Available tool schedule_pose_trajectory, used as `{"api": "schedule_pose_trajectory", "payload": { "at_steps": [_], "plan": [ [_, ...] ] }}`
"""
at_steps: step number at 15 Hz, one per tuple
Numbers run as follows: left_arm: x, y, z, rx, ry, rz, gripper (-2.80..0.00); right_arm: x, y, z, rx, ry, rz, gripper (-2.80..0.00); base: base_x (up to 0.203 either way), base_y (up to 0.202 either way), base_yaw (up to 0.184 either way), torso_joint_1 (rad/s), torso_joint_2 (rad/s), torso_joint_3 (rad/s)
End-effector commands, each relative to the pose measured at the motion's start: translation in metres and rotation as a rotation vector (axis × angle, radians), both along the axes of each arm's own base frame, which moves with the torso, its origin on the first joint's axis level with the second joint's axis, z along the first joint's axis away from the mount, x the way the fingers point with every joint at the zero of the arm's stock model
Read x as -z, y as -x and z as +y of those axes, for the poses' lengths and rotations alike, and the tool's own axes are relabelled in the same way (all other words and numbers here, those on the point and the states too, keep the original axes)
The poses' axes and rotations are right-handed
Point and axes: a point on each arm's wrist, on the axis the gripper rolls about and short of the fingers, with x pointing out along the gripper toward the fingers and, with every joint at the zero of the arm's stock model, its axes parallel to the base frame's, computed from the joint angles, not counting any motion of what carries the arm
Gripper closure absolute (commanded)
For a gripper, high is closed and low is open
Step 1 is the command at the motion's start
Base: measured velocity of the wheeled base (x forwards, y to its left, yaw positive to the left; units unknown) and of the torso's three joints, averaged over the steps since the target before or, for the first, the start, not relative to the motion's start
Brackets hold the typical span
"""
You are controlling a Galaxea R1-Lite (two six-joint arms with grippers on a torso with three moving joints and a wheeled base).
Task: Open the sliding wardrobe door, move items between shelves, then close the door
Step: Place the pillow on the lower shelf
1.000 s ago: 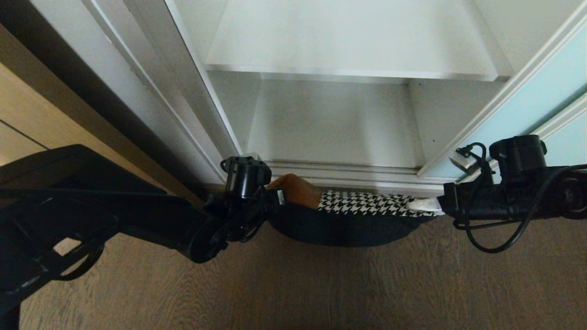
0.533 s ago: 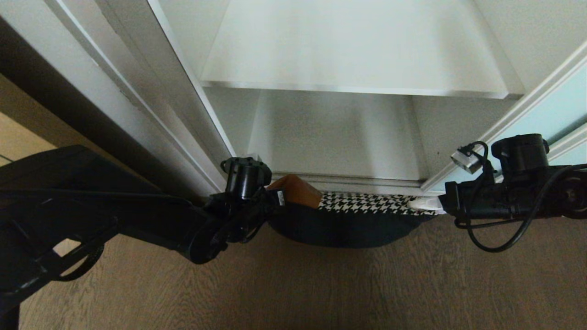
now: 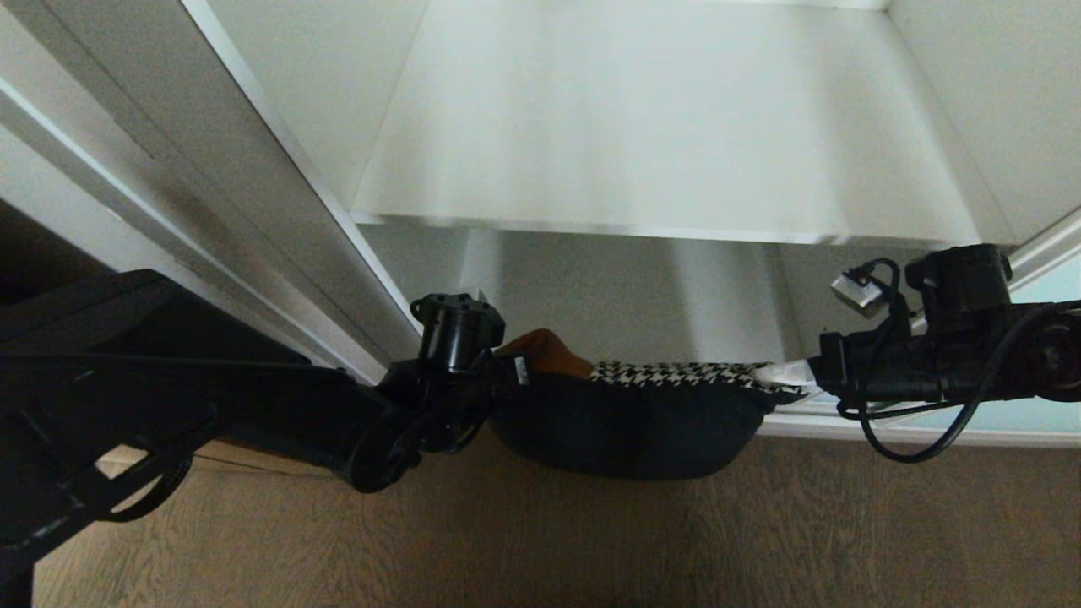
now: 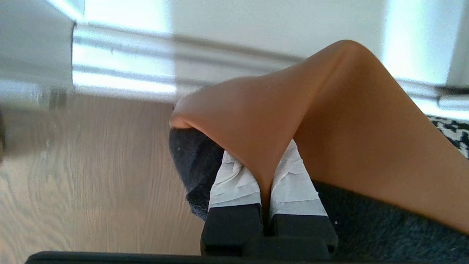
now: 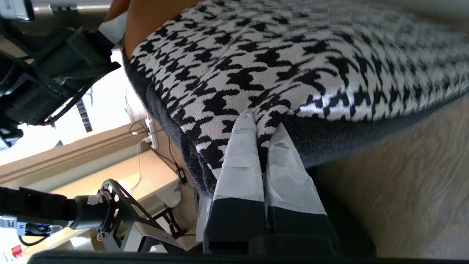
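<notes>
The cushion (image 3: 625, 422), with a brown leather patch, a houndstooth patch and a black underside, hangs sagging between my two grippers in front of the open wardrobe. My left gripper (image 3: 513, 371) is shut on its brown leather corner (image 4: 348, 110), pinched between the taped fingers (image 4: 234, 179). My right gripper (image 3: 785, 376) is shut on the houndstooth edge (image 5: 293, 55). In the wrist views the left gripper (image 4: 261, 154) and right gripper (image 5: 263, 123) each show fabric squeezed between the jaws. A white shelf (image 3: 659, 127) lies above and behind the cushion. The sliding wardrobe door (image 3: 1013, 418) stands pushed aside at the right.
The wardrobe's white side post (image 3: 279, 203) runs down at the left, close to my left arm. A lower compartment (image 3: 616, 295) opens under the shelf. Wooden floor (image 3: 591, 540) lies below. A black stand with cables (image 5: 121, 212) appears in the right wrist view.
The whole head view has shifted: the shelf now fills more of the picture and its front edge sits lower, so the camera has moved. Both grippers still hold the cushion the same way.
</notes>
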Motion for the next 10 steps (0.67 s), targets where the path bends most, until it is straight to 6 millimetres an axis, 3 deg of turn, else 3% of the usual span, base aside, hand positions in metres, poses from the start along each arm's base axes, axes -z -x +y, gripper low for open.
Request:
{"api": "schedule_pose_trajectory", "payload": {
  "at_steps": [1,6,10],
  "plan": [
    [-0.005,0.003,-0.002,0.007,0.010,-0.017,0.00,-0.004,-0.003,0.000,-0.004,-0.004,-0.016,0.00,0.169,0.000,0.002,-0.002,0.00,0.004],
    [-0.028,0.001,-0.005,0.015,0.032,-0.076,0.00,-0.023,-0.008,0.001,-0.007,-0.009,-0.078,0.00,0.020,0.000,0.001,0.001,0.00,0.000],
    [-0.074,0.000,-0.003,0.014,0.069,-0.176,0.00,-0.053,-0.011,0.001,-0.003,-0.033,-0.164,0.00,0.000,0.000,0.000,0.000,0.00,0.000]
  ]
}}
